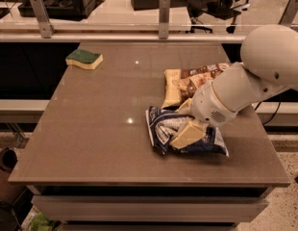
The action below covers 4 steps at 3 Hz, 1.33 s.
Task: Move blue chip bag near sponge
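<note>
DESK: Placing the blue chip bag (162, 129) where, for the caption?

PHOTO: Lying crumpled on the near right part of the worktop (96, 129), showing a white printed panel upward, sitting a little back from the front edge.

DESK: And catching the gripper (181, 124) where?

PHOTO: Hanging at the end of a thick white arm (264, 66) extending in from the right, resting directly over the middle of the bag and touching it.

DESK: Describing the fingers (187, 134) how?

PHOTO: Clamping on the blue chip bag: pressing one pale finger across the white panel, tucking the other behind the bag's far edge, pinching the upper part of the bag between the two.

DESK: Putting the sponge (84, 58) where?

PHOTO: Sitting near the far left corner of the worktop, showing dark green on top over a pale yellow body, lying well apart from the bag, diagonally across from it.

DESK: Noting anything else on the worktop?

PHOTO: Noting a yellow-and-brown snack bag (185, 81) lying flat just beyond the blue one, toward the right edge, partly hiding behind the arm. Not being able to tell whether touching the blue bag or lying just clear of it.

DESK: And behind?

PHOTO: Catching a metal rail (115, 30) running along the far side of the worktop, standing on upright posts.
</note>
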### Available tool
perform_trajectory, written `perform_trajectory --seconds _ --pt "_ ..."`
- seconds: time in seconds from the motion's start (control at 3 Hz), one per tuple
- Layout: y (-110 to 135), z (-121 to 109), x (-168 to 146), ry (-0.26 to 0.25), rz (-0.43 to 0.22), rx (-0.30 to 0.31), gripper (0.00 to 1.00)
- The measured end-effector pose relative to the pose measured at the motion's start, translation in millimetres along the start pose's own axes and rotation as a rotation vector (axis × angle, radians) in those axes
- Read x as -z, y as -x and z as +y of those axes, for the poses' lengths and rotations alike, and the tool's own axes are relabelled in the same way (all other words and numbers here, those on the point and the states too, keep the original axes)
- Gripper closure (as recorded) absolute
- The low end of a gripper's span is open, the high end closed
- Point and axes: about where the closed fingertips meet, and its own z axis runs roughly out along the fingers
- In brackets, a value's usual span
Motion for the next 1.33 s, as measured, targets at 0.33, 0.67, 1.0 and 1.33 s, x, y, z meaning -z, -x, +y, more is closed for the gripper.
perform_trajectory --seconds 0.33,0.67,1.0,1.33 --pt "2 0 3 0.000 0.000 0.000 1.00" --pt "3 0 4 0.000 0.000 0.000 1.00" --pt "3 0 4 0.000 0.000 0.000 1.00" --pt "31 -23 33 -0.062 0.060 0.037 1.00"
